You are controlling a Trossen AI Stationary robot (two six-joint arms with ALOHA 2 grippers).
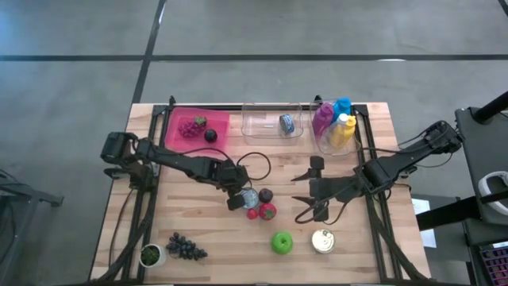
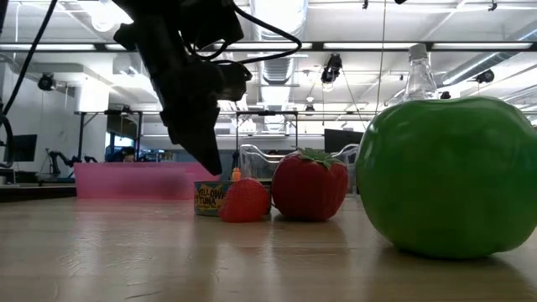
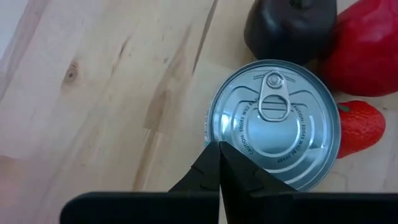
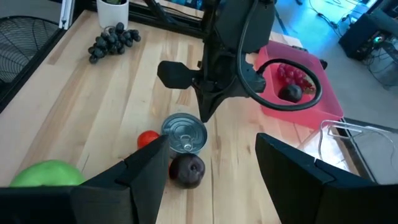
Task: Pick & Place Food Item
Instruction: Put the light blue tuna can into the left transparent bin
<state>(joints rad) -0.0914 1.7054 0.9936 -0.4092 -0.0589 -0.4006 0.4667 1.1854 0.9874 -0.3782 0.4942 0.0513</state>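
Now | left gripper (image 1: 236, 199) clenched over 1 tuna can (image 1: 249, 198) | right gripper (image 1: 304, 208) released | 2 strawberries (image 1: 267, 210)

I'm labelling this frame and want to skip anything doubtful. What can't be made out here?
- Tuna can label: low view, half hidden by the small strawberry.
- Item in the clear bin: high view, too small to identify.
- Pink tray contents: low view, blurred and hidden by its wall.
- Left gripper contact with the can: left wrist view, fingertips overlap the lid.

Grey floor (image 1: 71, 48); ceiling strip lights (image 2: 352, 46) overhead.
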